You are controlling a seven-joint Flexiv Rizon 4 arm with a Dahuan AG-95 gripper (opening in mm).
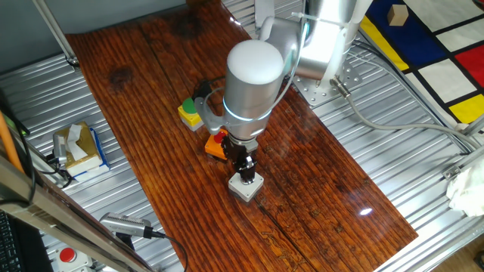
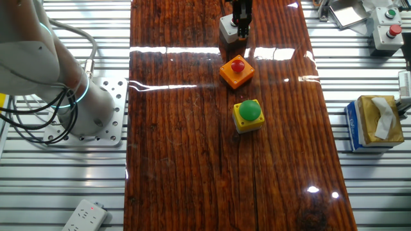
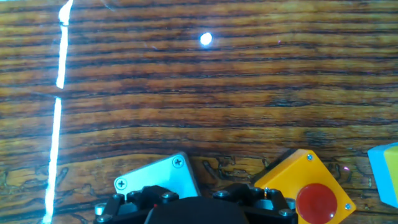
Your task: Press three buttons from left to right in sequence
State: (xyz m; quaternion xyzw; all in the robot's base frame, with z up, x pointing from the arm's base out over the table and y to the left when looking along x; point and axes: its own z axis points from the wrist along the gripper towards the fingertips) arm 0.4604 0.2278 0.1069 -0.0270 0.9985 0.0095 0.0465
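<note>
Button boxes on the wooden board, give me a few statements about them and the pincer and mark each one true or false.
1. The pincer is over the grey box. True.
2. The yellow box has a red cap. False: its cap is green.
3. The orange box sits between the yellow and grey ones. True.
4. The three boxes are stacked. False: they sit in a row on the wooden board.
5. A tissue box lies on the wooden board. False: it sits beside it on the metal surface.
</note>
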